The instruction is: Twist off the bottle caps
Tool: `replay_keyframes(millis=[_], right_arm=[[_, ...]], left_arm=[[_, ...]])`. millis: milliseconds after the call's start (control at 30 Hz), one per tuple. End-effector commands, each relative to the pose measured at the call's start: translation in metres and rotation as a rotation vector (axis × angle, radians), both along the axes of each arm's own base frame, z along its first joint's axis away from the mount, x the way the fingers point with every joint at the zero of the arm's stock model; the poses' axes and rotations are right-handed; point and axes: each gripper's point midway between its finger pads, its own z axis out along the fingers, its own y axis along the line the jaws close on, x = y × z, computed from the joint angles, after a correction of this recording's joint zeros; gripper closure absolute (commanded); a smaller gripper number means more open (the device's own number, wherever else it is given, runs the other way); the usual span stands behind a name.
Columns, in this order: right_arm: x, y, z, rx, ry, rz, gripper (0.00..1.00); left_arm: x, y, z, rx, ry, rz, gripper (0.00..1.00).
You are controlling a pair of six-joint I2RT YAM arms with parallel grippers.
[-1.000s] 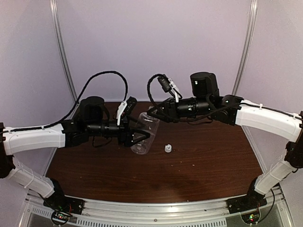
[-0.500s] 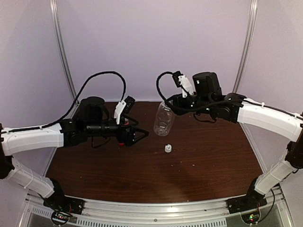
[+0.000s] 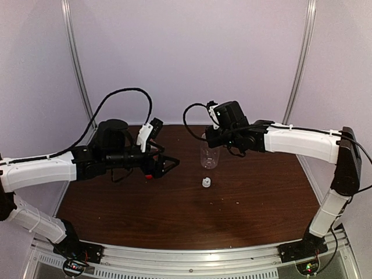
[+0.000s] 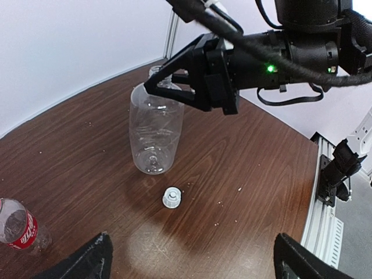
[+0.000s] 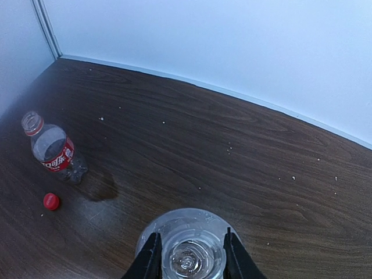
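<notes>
The wide clear bottle (image 3: 209,157) (image 4: 154,131) stands upright with no cap, its base at or just above the table. My right gripper (image 5: 189,256) (image 3: 209,141) is shut on its neck from the right. The white cap (image 3: 206,182) (image 4: 172,197) lies loose on the wood just in front of it. My left gripper (image 4: 192,264) (image 3: 173,164) hangs open and empty to the left of that bottle, pointing at it. The small red-labelled bottle (image 5: 55,152) (image 4: 20,229) stands uncapped at the left, the red cap (image 5: 51,201) on the table beside it.
A dark shadow marks the wood next to the small bottle. White walls and metal posts (image 3: 78,70) close in the back and sides. A metal rail (image 3: 192,256) runs along the near edge.
My left gripper opened, let go of the wide bottle and drew back left. My right arm swung the bottle from tilted to upright and lowered it towards the table.
</notes>
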Motion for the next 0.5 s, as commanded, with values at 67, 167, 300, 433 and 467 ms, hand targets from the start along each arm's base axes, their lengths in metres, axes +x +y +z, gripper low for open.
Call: replay_keyframes(millis=[67, 167, 300, 433, 467], right_arm=[[0.021, -0.005, 0.000, -0.005, -0.057, -0.090, 1.00], [0.026, -0.002, -0.010, -0.011, -0.056, -0.094, 1.00], [0.031, -0.003, -0.021, -0.014, -0.067, -0.114, 1.00], [0.034, -0.007, -0.029, 0.000, -0.085, -0.134, 1.00], [0.034, -0.008, -0.033, 0.001, -0.084, -0.137, 1.00]], left_arm=[[0.004, 0.003, 0.020, -0.024, -0.053, 0.030, 0.02], [0.006, 0.005, 0.018, -0.015, -0.052, 0.042, 0.02], [0.006, 0.006, 0.017, -0.014, -0.052, 0.045, 0.02], [0.006, 0.005, 0.016, -0.015, -0.052, 0.043, 0.03], [0.005, 0.005, 0.016, -0.016, -0.051, 0.044, 0.02]])
